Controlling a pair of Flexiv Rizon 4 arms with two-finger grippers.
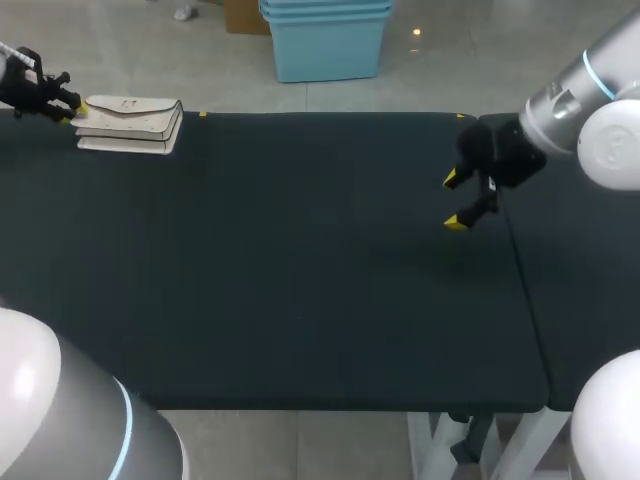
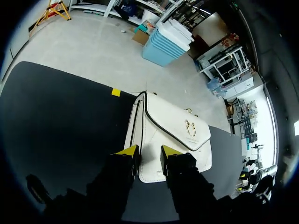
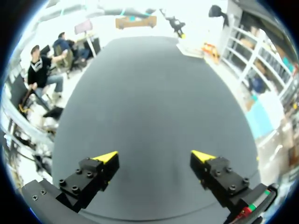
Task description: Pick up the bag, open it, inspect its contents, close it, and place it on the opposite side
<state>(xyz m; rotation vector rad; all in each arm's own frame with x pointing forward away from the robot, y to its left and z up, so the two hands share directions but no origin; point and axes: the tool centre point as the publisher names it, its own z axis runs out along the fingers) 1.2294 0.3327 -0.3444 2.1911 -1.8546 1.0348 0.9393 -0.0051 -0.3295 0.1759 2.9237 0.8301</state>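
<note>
Two tools: left tool (image 2: 147, 151) at near edge of the bag (image 2: 173, 133), grip unclear; right tool (image 3: 154, 158) spread, well apart.

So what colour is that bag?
The bag is cream-white with black edging and a gold clasp; clearest in the left wrist view.

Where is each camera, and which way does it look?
Head view: high behind the robot, looking down on the table; both arms show.
Left wrist view: on that wrist, facing the bag past the left hand.
Right wrist view: on that wrist, facing the table past the open right hand.
Shared: head and left wrist see the bag.
</note>
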